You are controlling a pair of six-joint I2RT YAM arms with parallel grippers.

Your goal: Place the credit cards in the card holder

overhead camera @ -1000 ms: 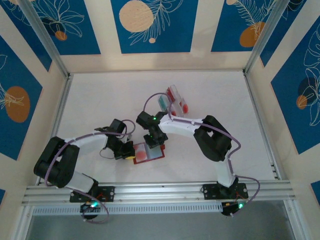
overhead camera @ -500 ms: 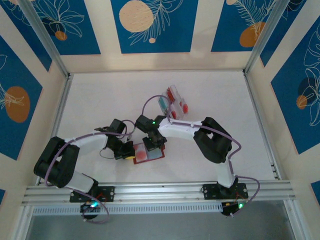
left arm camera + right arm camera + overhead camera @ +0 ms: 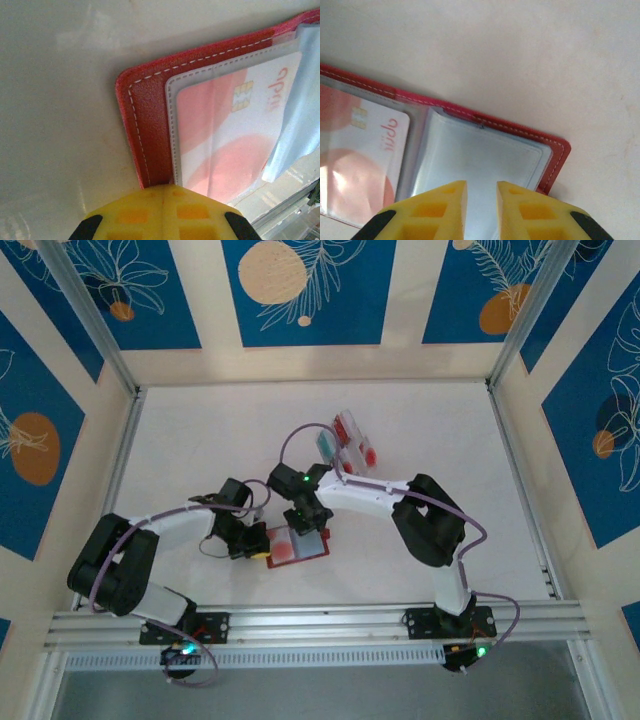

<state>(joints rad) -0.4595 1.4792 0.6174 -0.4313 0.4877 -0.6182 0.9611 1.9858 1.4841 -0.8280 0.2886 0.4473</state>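
Card holder (image 3: 298, 545) lies open, a pink card (image 3: 220, 145) in its left pocket, with the left gripper (image 3: 162, 195) closed at its left edge. Right gripper (image 3: 481, 192) hovers narrowly parted and empty above its right pocket. The next move probably means closing the right gripper at that pocket.

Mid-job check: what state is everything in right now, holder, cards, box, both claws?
card holder: open, lying flat.
pink card: tucked in the holder's clear pocket.
pale pocket: beside that card, looks empty.
clear box: behind the holder, coloured cards in it.
left claw: shut, at the holder's edge.
right claw: slightly open, over the pale pocket.
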